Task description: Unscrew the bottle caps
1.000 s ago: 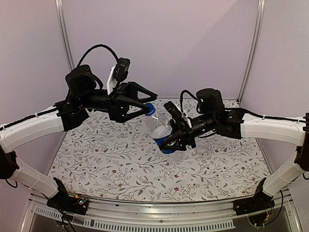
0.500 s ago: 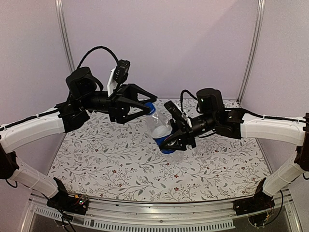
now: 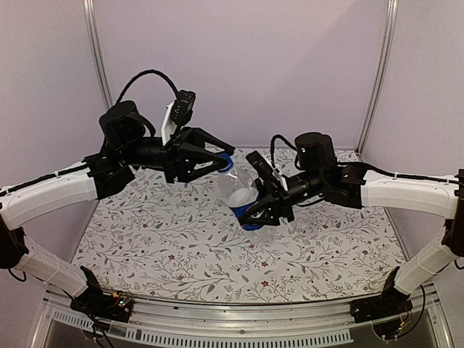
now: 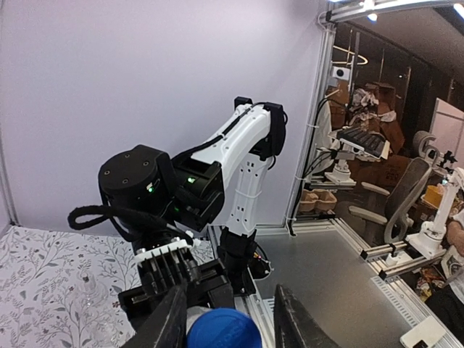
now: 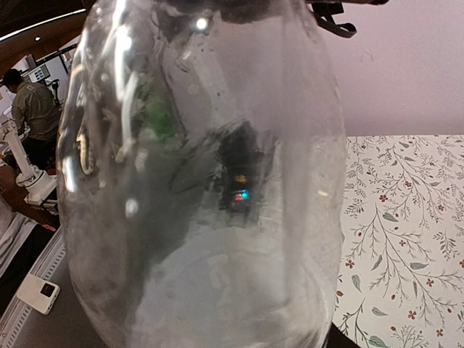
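Left gripper [image 3: 220, 161] jaws narrower around blue cap [image 4: 225, 330]; grip unclear.
Right gripper [image 3: 257, 212] clamps bottle [image 5: 203, 181]; blue label [image 3: 251, 225] seen only overhead.

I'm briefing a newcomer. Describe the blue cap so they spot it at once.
Above the flowered table, the right gripper holds a clear bottle in mid-air. The blue cap tops the bottle's end nearest the left gripper, between its fingers: small, round, solid blue, unlike the bottle's clear body.

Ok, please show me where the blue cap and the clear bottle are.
blue cap [image 4: 223, 330], left wrist view, on its visible blue surface.
clear bottle [image 5: 203, 217], right wrist view, on its clear side wall.
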